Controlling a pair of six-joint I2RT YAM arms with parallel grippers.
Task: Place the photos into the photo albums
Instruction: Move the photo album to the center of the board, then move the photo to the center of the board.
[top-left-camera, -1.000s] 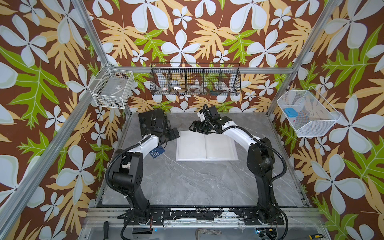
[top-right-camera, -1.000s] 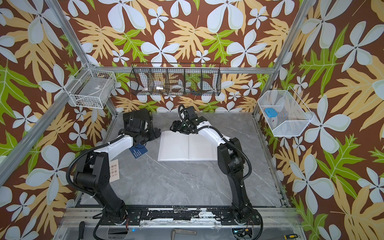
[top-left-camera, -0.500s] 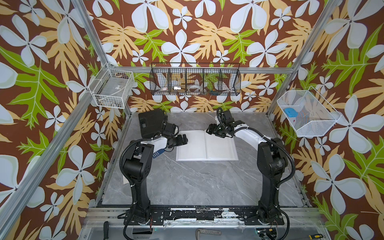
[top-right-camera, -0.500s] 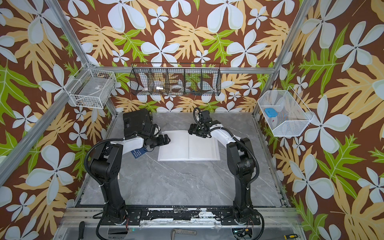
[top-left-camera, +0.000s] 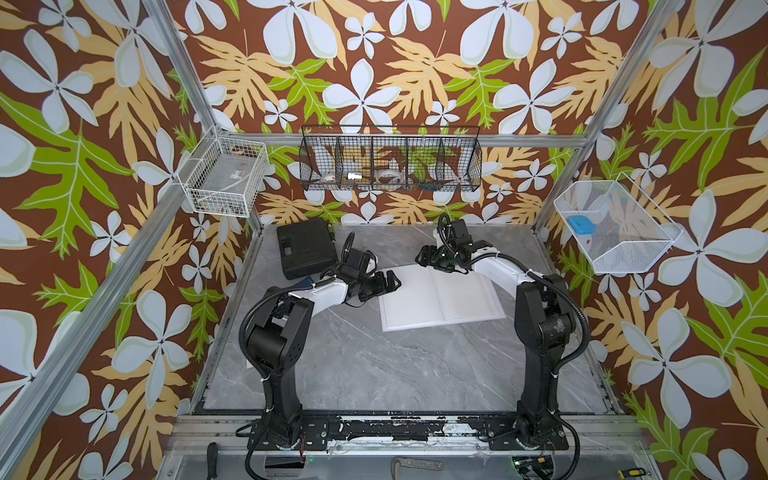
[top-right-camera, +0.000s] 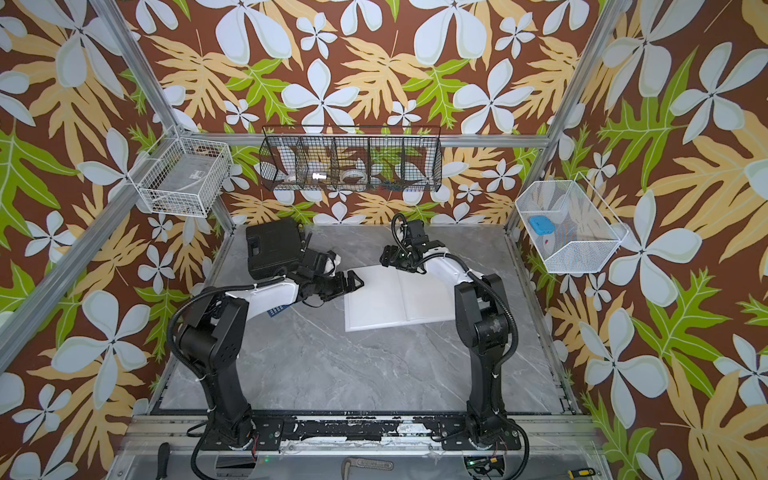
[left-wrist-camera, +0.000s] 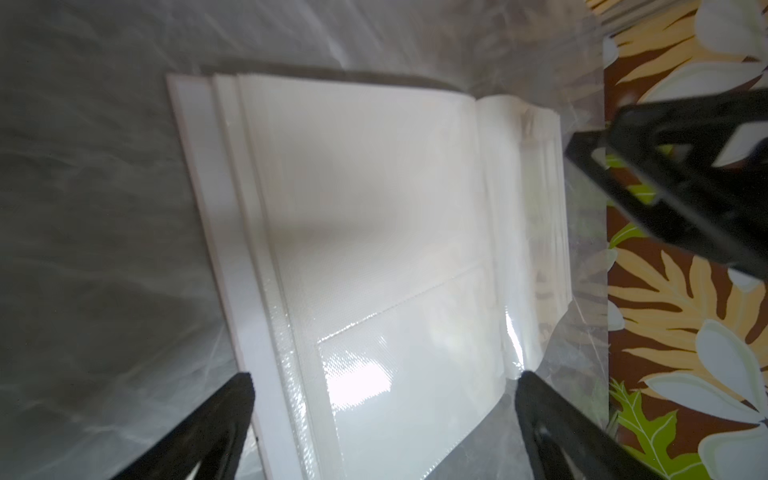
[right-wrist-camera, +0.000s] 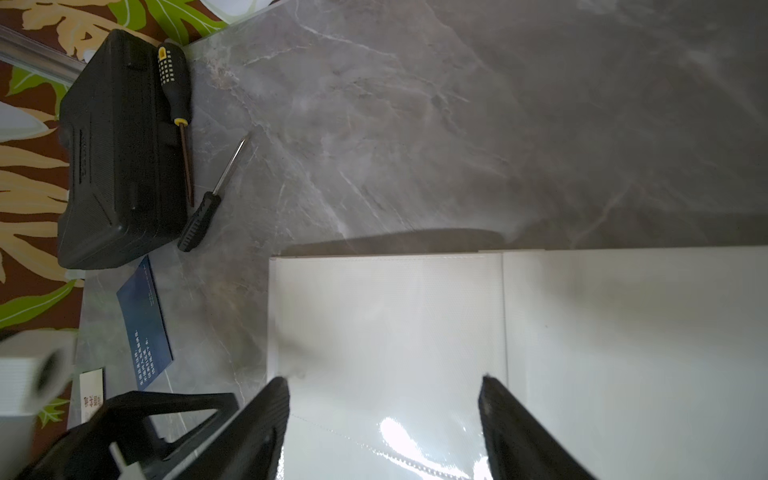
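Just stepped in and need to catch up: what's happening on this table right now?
Two robot arms are working over a white photo album lying open on the grey table. The left gripper sits at its left edge and the right gripper over its far edge, both open and empty. The pages in view look blank; a navy blue photo lies on the table beside the black case.

A robot test cell in a lab: aluminium frame posts (top-left-camera: 183, 62) and leaf-print wall panels (top-left-camera: 374, 62) box in a grey marble-look desk (top-left-camera: 374, 365); wire baskets (top-left-camera: 388, 160) hang from the rails, and a left arm (top-left-camera: 286, 332) and right arm (top-left-camera: 540, 328) are bolted to a scuffed base rail (top-left-camera: 386, 428) at the front edge.
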